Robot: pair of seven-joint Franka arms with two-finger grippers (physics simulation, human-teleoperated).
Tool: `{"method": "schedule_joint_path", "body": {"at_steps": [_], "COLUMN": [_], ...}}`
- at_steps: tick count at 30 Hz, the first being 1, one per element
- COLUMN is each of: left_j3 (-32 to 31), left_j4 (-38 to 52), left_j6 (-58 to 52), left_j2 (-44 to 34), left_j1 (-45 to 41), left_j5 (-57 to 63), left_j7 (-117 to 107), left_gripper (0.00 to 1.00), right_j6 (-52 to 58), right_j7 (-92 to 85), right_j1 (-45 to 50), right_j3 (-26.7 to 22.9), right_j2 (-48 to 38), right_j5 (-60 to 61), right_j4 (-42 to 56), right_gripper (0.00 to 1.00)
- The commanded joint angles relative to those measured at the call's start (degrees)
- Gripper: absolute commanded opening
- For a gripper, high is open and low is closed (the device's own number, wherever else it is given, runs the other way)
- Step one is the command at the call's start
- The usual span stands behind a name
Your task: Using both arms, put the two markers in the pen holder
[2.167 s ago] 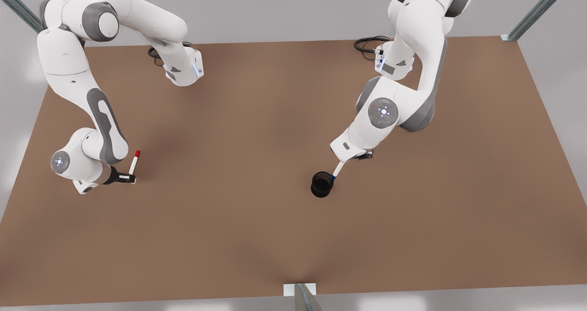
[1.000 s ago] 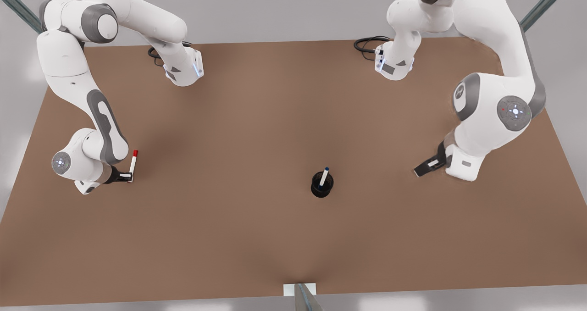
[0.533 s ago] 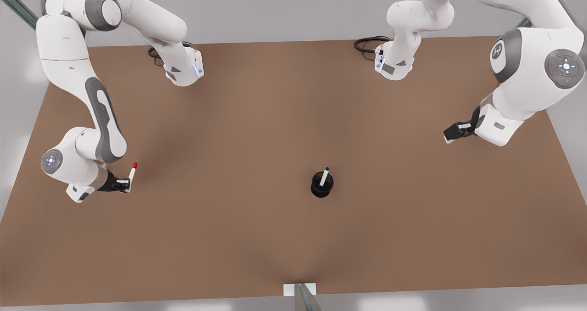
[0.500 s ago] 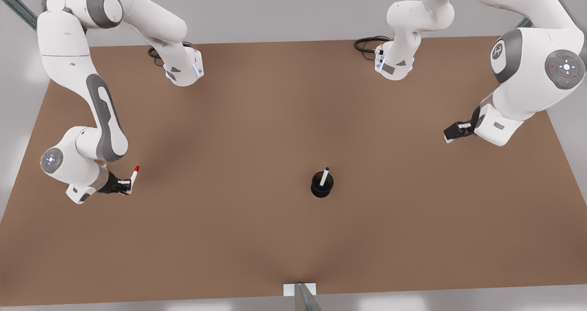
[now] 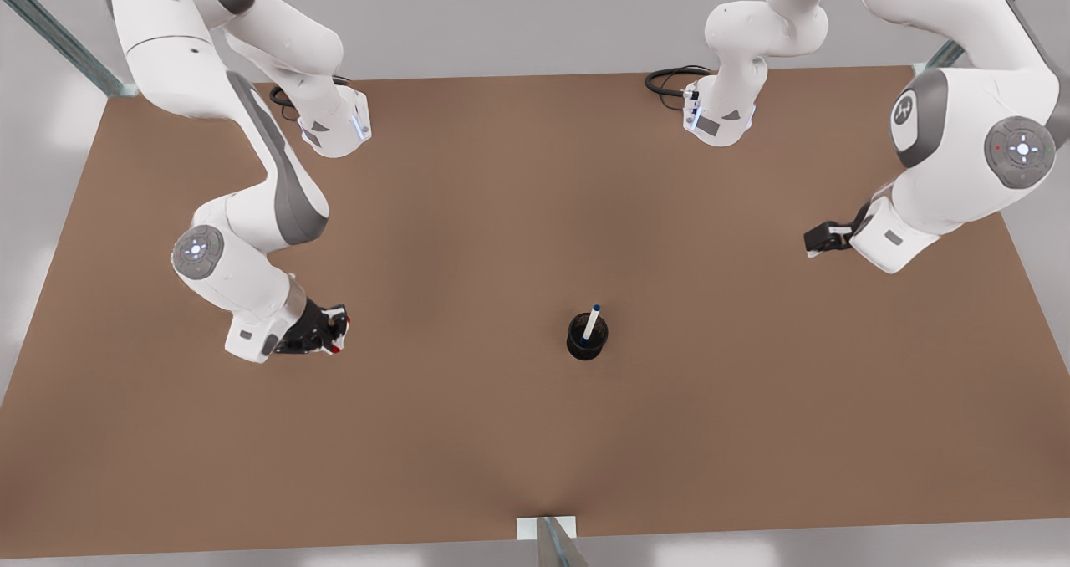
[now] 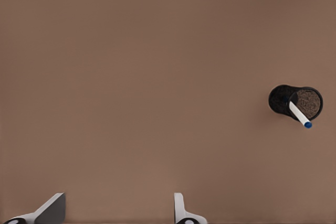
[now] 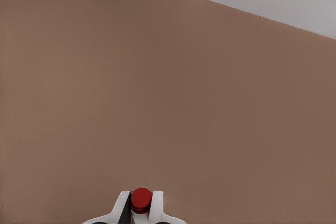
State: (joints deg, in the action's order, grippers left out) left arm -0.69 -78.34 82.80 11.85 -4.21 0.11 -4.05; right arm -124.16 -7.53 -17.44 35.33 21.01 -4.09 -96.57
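The black mesh pen holder (image 5: 587,341) stands on the brown table (image 5: 468,433) with the blue-capped marker (image 5: 592,322) leaning in it, cap up. In the left wrist view the pen holder (image 6: 283,99) and blue-capped marker (image 6: 300,114) lie well away from my left gripper (image 6: 115,204), which is open with nothing between its fingers. That left gripper (image 5: 816,239) hangs at the front view's right. My right gripper (image 5: 333,334), at the front view's left, is shut on the red-capped marker (image 7: 141,199); only slivers of red peek out from the red-capped marker (image 5: 346,323) there.
Both arm bases (image 5: 334,128) (image 5: 717,120) stand at the table's far edge with black cables (image 5: 675,78) beside them. A metal bracket (image 5: 547,532) sits at the near edge. Bare table lies between my right gripper and the holder.
My right gripper has swung toward the front view's right, closer to the pen holder, carrying the red-capped marker. The left arm has barely shifted.
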Motion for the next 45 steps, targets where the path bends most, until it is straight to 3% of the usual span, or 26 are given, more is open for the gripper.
{"method": "schedule_joint_path", "body": {"at_steps": [1, 5, 10, 16, 19, 24, 28, 36, 37, 38, 42, 44, 45], "left_j3": [0.0, 0.1, 0.1, 0.2, 0.3, 0.3, 0.3, 0.3, 0.3, 0.3, 0.3, 0.3, 0.3], "left_j4": [0.0, 0.0, 0.0, 0.0, 0.0, -0.1, -0.1, -0.1, -0.1, -0.1, -0.1, -0.1, -0.1], "left_j6": [0.1, 0.1, 0.1, 0.0, 0.1, 0.1, 0.2, 0.2, 0.2, 0.2, 0.2, 0.2, 0.2], "left_j2": [0.2, 0.3, 0.3, 0.1, 0.2, 0.6, 1.0, 1.0, 1.0, 1.0, 1.1, 1.1, 1.1], "left_j1": [0.0, 0.0, 0.1, 0.4, 0.7, 1.1, 1.0, 1.0, 1.0, 1.0, 1.0, 1.0, 1.0], "left_j5": [0.1, 0.1, 0.1, 0.1, 0.1, 0.1, 0.1, 0.1, 0.1, 0.1, 0.1, 0.1, 0.1], "left_j7": [9.1, 9.1, 9.1, 9.1, 9.1, 9.1, 9.1, 9.1, 9.0, 9.0, 9.0, 9.1, 9.1], "left_gripper": [1.0, 1.0, 1.0, 1.0, 1.0, 1.0, 1.0, 1.0, 1.0, 1.0, 1.0, 1.0, 1.0], "right_j6": [-2.5, -3.2, -2.8, -6.8, -11.9, -14.3, -4.6, -2.1, -1.7, -1.6, -1.4, 8.5, 15.4], "right_j7": [18.3, 25.1, 36.9, 45.2, 50.0, 52.0, 52.0, 52.0, 52.4, 52.5, 52.0, 49.7, 43.6], "right_j1": [3.4, 12.5, 27.3, 50.0, 55.8, 58.5, 58.4, 58.8, 58.9, 59.1, 58.4, 56.8, 50.9], "right_j3": [0.1, -0.3, -1.7, -17.0, -20.7, -23.5, -22.9, -22.8, -22.8, -23.0, -22.9, -22.9, -20.8], "right_j2": [0.0, 3.4, 15.5, 27.9, 31.8, 34.3, 33.0, 33.0, 32.9, 32.5, 30.5, 24.2, 18.9], "right_j5": [-0.8, -6.7, -19.0, -18.9, -18.9, -18.8, -18.8, -19.0, -19.0, -19.0, -19.0, -19.0, -18.6], "right_j4": [1.5, 7.9, 25.6, 44.9, 48.8, 49.6, 49.1, 46.7, 46.6, 45.7, 44.6, 43.3, 43.0], "right_gripper": [0.21, 0.21, 0.21, 0.21, 0.21, 0.21, 0.21, 0.21, 0.58, 1.0, 1.0, 1.0, 1.0]}}
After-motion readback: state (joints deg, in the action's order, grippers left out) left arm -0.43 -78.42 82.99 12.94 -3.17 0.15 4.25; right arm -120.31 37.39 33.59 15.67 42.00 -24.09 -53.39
